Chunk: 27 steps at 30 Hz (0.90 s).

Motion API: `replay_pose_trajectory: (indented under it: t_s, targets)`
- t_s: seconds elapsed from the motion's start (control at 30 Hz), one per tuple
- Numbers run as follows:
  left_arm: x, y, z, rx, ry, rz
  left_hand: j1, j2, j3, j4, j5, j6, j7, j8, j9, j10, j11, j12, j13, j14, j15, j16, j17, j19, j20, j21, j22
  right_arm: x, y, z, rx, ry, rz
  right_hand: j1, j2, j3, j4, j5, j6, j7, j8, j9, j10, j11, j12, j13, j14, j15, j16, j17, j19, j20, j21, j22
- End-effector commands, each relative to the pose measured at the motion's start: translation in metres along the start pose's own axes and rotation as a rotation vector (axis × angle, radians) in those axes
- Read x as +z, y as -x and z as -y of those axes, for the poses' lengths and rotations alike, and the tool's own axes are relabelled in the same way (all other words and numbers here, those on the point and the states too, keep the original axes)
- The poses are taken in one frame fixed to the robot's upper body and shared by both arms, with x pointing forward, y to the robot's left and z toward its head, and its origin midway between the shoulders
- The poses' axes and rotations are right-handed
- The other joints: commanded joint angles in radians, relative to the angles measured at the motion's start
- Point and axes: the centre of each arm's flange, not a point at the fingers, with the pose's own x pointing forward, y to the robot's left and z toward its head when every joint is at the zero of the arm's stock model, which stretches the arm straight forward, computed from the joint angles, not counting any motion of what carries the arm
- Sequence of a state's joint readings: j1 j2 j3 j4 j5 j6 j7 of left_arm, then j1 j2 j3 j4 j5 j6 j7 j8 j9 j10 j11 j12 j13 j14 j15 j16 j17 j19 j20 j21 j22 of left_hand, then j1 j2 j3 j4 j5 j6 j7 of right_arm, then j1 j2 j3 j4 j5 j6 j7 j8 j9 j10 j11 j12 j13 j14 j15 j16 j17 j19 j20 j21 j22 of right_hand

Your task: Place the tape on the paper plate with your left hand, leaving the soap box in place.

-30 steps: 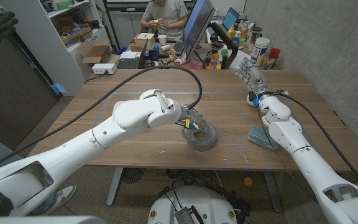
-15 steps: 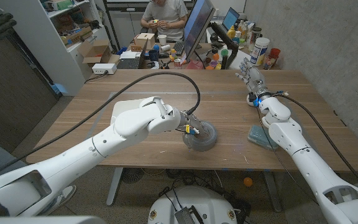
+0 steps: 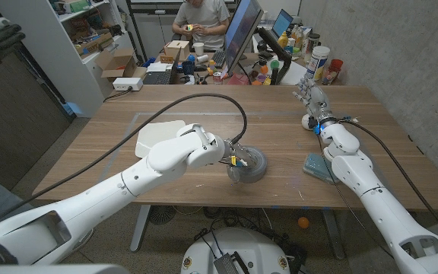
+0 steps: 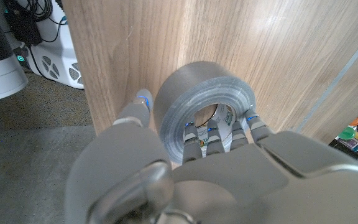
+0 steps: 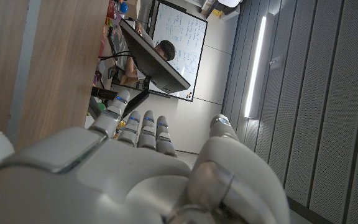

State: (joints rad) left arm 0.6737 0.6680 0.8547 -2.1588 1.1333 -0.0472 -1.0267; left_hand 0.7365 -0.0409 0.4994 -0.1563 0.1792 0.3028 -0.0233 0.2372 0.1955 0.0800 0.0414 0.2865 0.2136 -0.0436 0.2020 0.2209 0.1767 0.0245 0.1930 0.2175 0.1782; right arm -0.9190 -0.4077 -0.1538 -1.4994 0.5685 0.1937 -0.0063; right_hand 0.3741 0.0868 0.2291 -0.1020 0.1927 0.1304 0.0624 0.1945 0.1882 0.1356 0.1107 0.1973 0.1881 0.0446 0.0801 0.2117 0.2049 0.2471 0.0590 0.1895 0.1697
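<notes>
A wide roll of grey duct tape (image 3: pixel 248 166) lies flat on the wooden worktop (image 3: pixel 280 129), near the middle of its near edge, its round hole facing up. The left hand (image 3: pixel 230 158) is starting to close on it: in the left wrist view, several fingers (image 4: pixel 219 134) hook inside the cardboard core while the thumb is beside the outer wall of the roll (image 4: pixel 207 93). The tape looks matte and slightly ridged along its wound edge.

Toward the near right edge lies a small teal soap box (image 3: pixel 319 167), flat and roughly rectangular, well apart from the tape, just beside the white right arm.

Farther back on the left half of the worktop sits a white paper plate (image 3: pixel 157 137), squarish with rounded corners, partly hidden by the left arm.

Near the far right corner, the right hand (image 3: pixel 310 95) stands upright with its fingers spread, holding nothing.

The worktop is brown wood with visible grain. Beyond its far edge a person (image 3: pixel 200 19) sits at a cluttered desk with monitors, bottles and boxes.
</notes>
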Motion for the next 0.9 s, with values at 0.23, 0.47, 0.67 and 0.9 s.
replay_pose_trajectory:
  t_s: [0.23,0.47,0.67,0.9]
  targets:
    - [0.002,-0.020,-0.004,0.055,0.175,-0.041,0.360,0.100,0.009,-0.019,0.048,0.606,-0.018,0.147,0.018,0.818,-0.180,0.181,0.015,1.004,-0.361,0.234,0.011,0.801,-0.186,0.280,0.014,-0.007,0.022,0.021,-0.074,-0.042,0.026,-0.009,0.003,-0.006,0.000,0.004,-0.001,-0.007,0.001,0.003,0.000,-0.001,0.003,0.006,-0.003,0.004,-0.002,0.004,-0.006,-0.003,-0.001,0.002]
    - [-0.004,-0.016,-0.011,0.072,0.248,-0.027,0.420,0.109,0.018,-0.025,0.058,0.715,0.036,0.191,0.023,0.989,-0.132,0.235,0.064,1.233,-0.406,0.270,0.021,0.996,-0.241,0.386,0.010,-0.004,0.024,0.024,-0.088,-0.051,0.048,-0.010,0.002,-0.007,0.000,0.005,0.002,-0.013,0.002,0.003,0.003,-0.003,0.004,0.006,0.002,0.003,0.000,0.004,-0.006,-0.001,0.000,0.002]
    - [-0.009,-0.015,-0.010,0.099,0.264,-0.054,0.427,0.107,0.018,-0.023,0.059,0.713,0.042,0.192,0.028,0.988,-0.134,0.237,0.077,1.233,-0.400,0.266,0.026,0.992,-0.238,0.388,0.008,-0.004,0.022,0.023,-0.086,-0.049,0.046,-0.012,0.002,-0.008,0.000,0.005,0.004,-0.014,0.003,0.003,0.006,-0.003,0.005,0.007,0.003,0.004,0.000,0.004,-0.007,0.001,0.000,0.002]
    - [-0.028,-0.002,-0.012,0.228,0.367,-0.145,0.428,0.106,0.021,-0.018,0.061,0.714,0.047,0.197,0.035,0.985,-0.137,0.239,0.093,1.228,-0.397,0.253,0.025,0.980,-0.229,0.387,0.006,-0.004,0.018,0.018,-0.074,-0.047,0.040,-0.013,0.003,-0.008,0.001,0.006,0.005,-0.015,0.003,0.003,0.008,-0.004,0.006,0.007,0.004,0.004,0.000,0.005,-0.006,0.000,0.001,0.003]
